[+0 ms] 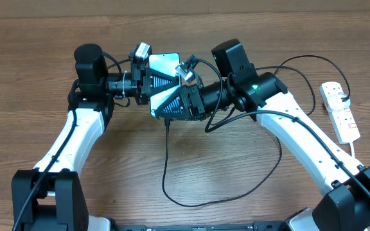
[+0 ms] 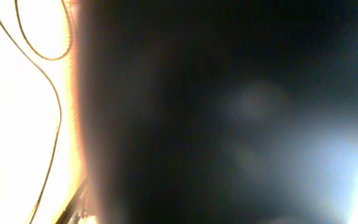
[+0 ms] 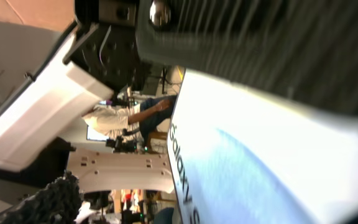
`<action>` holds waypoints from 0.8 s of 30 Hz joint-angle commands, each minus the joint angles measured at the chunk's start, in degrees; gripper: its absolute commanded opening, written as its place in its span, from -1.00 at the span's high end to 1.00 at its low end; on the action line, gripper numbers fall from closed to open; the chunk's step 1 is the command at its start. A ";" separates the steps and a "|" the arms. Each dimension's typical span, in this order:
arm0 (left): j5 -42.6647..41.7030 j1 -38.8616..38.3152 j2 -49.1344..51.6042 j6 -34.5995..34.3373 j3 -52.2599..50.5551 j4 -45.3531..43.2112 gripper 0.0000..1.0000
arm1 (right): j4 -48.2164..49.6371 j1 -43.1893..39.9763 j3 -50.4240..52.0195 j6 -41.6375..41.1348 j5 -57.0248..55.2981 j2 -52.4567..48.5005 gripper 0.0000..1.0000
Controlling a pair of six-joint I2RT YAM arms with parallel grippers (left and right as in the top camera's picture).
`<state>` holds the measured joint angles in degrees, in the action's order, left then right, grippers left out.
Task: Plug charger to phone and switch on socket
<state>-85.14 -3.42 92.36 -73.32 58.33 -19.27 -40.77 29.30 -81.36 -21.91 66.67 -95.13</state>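
The phone point(image 1: 163, 63) is held up above the table's middle between both arms, its light blue screen facing up. My left gripper point(image 1: 148, 85) closes on it from the left and my right gripper point(image 1: 184, 96) from the right. In the right wrist view the phone's screen point(image 3: 260, 155) with "Galaxy S" text fills the lower right. The left wrist view is mostly a dark blur. The charger, a thin black cable point(image 1: 167, 154), hangs from under the phone's near end, loops over the table and runs right to the socket point(image 1: 340, 110); it also shows in the left wrist view point(image 2: 53, 99). Its connector is hidden.
The white power strip lies at the far right edge with a black plug point(image 1: 345, 98) in it and a white cord trailing toward the front. The cable loop point(image 1: 191, 202) covers the wooden table point(image 1: 31, 77) in front of the arms.
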 commanded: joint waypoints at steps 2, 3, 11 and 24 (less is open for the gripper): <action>0.13 2.36 -2.05 0.83 0.55 -1.14 0.91 | -3.61 0.20 -0.17 3.80 -0.07 -0.24 -0.77; 0.46 2.91 -2.03 0.39 0.55 -1.14 0.92 | -3.69 0.20 -0.17 3.85 -0.13 -0.24 -0.71; 1.14 4.79 -2.03 -0.39 0.57 -1.14 0.92 | 2.45 0.20 -0.17 1.68 -0.17 -0.24 -0.11; 4.04 4.79 -2.03 -3.67 0.55 -1.14 0.91 | 6.67 3.67 -0.17 -5.11 -7.17 -0.24 0.20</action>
<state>-81.95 1.50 92.25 -75.59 58.24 -19.92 -34.37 31.83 -81.25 -25.52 62.63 -95.26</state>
